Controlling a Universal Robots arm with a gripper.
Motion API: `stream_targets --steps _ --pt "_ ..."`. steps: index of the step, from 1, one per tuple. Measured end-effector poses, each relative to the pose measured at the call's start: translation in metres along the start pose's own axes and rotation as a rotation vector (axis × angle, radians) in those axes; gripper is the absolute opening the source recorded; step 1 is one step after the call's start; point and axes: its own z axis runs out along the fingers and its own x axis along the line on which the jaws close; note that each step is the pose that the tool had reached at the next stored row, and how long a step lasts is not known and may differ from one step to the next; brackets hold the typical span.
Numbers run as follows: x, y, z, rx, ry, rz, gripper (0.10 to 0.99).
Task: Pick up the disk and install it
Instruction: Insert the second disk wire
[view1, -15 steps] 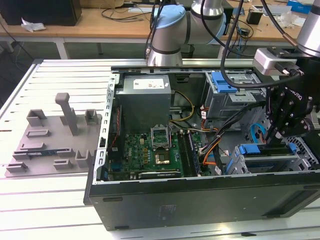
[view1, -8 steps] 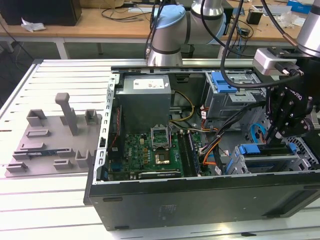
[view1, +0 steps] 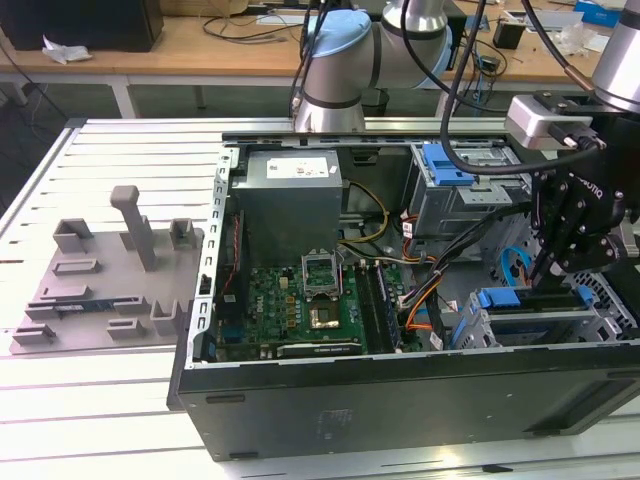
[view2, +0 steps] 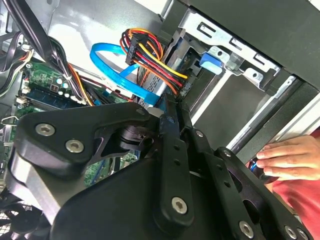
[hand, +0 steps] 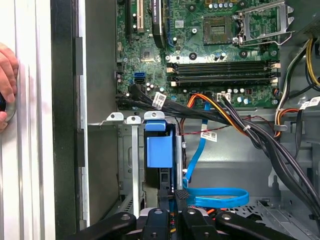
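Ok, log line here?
tool at grey metal drive cage | silver-grey hard drive, blue side rails, in cage slot | person's hand beside case

The arm (view1: 345, 60) is built from rounded silver-grey joint housings, one capped in pale blue. Black cables (view1: 470, 75) are looped along it toward a light grey box-shaped wrist camera (view1: 545, 120). Below that, the hand (view1: 575, 235) is formed of matte black linkage plates, marked with small white lettering. In the second wrist view, the same black links (view2: 165, 165) are seen fastened with round silver screws (view2: 45, 129) set in recessed holes.
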Motion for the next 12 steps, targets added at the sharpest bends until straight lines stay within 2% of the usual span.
stream_targets --steps 9,12 --pt "0.0005 0.0 0.0 0.0 -0.0001 0.0 0.161" --pt "0.0008 0.0 -0.0021 0.0 -0.0002 0.0 0.161"
